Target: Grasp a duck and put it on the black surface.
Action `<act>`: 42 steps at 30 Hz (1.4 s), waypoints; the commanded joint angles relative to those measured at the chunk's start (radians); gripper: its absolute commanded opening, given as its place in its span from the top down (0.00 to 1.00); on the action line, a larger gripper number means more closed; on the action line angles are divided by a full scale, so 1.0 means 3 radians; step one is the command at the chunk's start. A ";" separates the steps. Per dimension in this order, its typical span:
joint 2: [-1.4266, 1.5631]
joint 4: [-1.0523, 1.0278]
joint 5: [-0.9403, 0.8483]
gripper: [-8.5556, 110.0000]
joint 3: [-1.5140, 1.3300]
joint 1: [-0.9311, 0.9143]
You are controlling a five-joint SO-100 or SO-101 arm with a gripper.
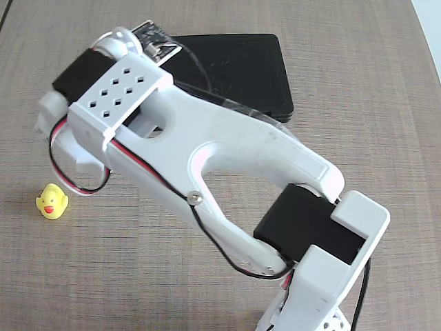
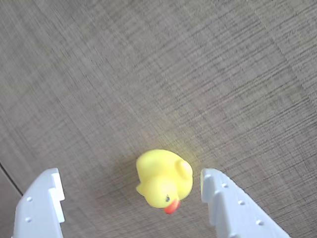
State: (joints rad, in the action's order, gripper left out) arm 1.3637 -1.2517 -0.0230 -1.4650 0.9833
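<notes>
Surface: grey-brown woven-grain tabletop (image 1: 344,83), bare apart from 2 items and the arm. Item 1: duck (image 2: 163,178), tiny, glossy yellow, red-orange beak, small black eye; in the wrist view you see it upright on the table, beak pointing toward the cam, appearing between the two white fingers (image 2: 225,203) but nearer the one at right, touching neither as far as you can tell. In the fixed view it sits at lower left, duck (image 1: 52,201), well apart from item 2. Item 2: black surface (image 1: 241,69), flat matte case w/ rounded corners, at top centre, partly hidden by the arm (image 1: 227,152). Gripper (image 2: 131,208): spread wide, holding nothing, still above and short of the duck, prob. opened this way so you can close on it. Judged stage: pre-grasp; transfer to the case not yet begun.
</notes>
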 commanded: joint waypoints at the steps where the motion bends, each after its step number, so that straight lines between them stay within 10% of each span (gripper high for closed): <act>1: -0.0337 -0.0128 0.0015 0.68 0.0332 0.0179; 42: -0.0961 -0.0005 0.0015 0.68 0.0787 0.0532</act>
State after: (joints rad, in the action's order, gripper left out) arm 1.0753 -1.2640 -0.0230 -1.2778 1.1336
